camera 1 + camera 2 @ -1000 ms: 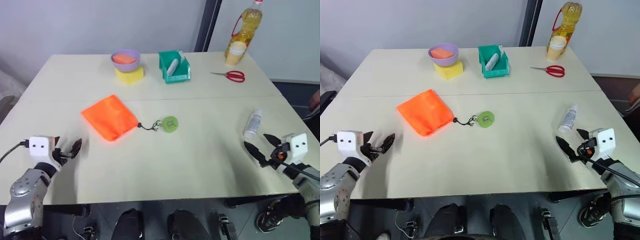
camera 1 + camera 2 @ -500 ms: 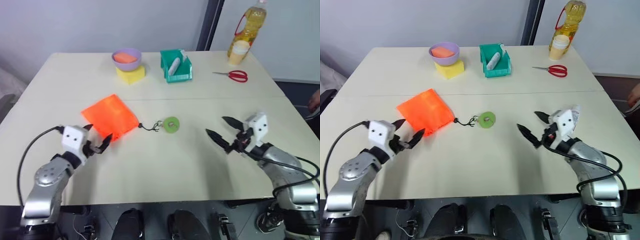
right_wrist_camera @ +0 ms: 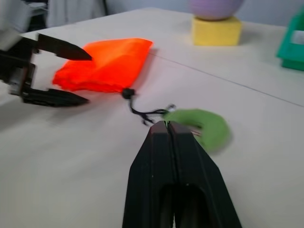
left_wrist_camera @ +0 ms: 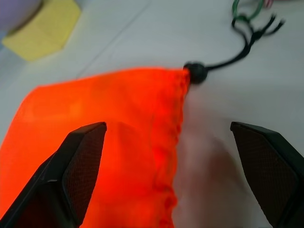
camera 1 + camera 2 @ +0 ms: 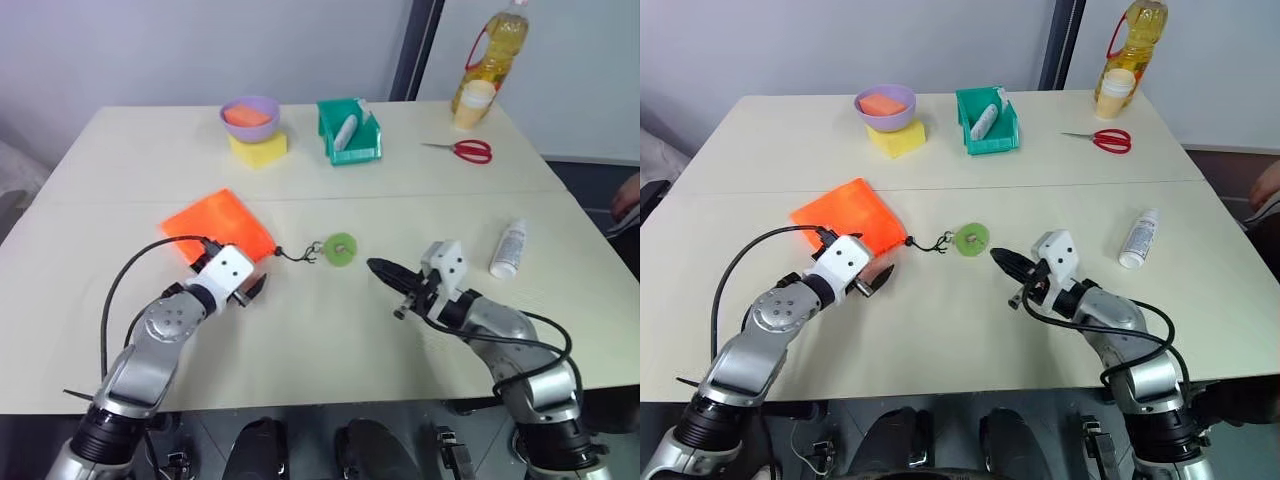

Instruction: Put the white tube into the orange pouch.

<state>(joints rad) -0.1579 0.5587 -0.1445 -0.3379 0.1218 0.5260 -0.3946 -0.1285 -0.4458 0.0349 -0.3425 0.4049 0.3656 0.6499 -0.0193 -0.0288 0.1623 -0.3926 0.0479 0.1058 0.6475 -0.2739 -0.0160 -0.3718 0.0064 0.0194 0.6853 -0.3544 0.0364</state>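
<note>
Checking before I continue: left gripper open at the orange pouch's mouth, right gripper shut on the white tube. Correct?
Not quite. The right gripper is shut on nothing, as the right wrist view shows; the white tube lies on the table. The left gripper is open at the orange pouch.

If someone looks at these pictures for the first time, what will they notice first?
The bright orange pouch on the pale table, with the open left gripper at its mouth. The shut right gripper points at the green disc, while the white tube lies apart to the right.
</note>
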